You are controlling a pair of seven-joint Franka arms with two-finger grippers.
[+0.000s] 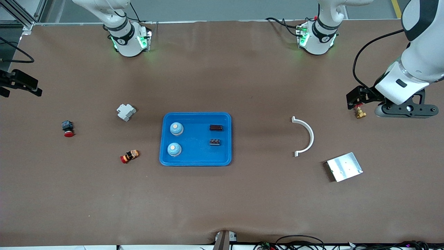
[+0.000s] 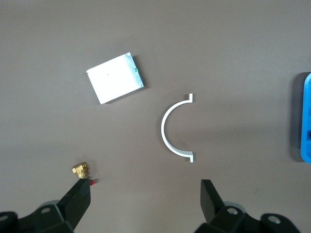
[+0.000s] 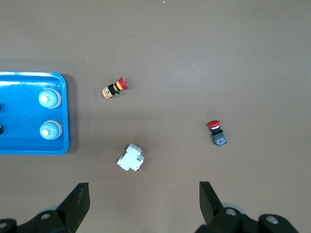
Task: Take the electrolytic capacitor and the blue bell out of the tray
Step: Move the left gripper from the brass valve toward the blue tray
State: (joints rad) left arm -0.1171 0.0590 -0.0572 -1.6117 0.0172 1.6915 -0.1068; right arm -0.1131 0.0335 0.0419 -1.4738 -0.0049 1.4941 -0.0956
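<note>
Metal plate (image 1: pixel 344 166), square and silver, lies lowest in the front view, in the lower part of the frame toward the left arm's end of the table. A white curved bracket (image 1: pixel 307 135) lies near it, higher in the frame and closer to the centre.

At the centre of the frame sits the blue tray (image 1: pixel 196 162). It holds four items:
- Upper bell (image 1: pixel 176 128) and lower bell (image 1: pixel 174 149), both pale blue, stand upright one above the other in the half of the tray toward the right arm's end.
- Upper dark component (image 1: pixel 216 127) and lower dark component (image 1: pixel 215 141) lie in the other half, close together but apart.

Toward the right arm's end, outside the tray, lie a white breaker (image 1: pixel 125 112), a red-capped push button (image 1: pixel 68 129) and a red, yellow and orange button (image 1: pixel 129 156) just beside the tray's lower corner.

Left gripper (image 1: pixel 355 99) hangs at mid-height on the frame's edge at the left arm's end, over a small brass valve (image 1: pixel 360 113). Its fingers (image 2: pixel 80 194) stand wide apart with nothing between them.

Right gripper (image 1: pixel 20 88) hangs at the frame's edge at the right arm's end, above mid-height. Its fingers (image 3: pixel 77 196) are likewise spread wide and empty, with bare table between them.
</note>
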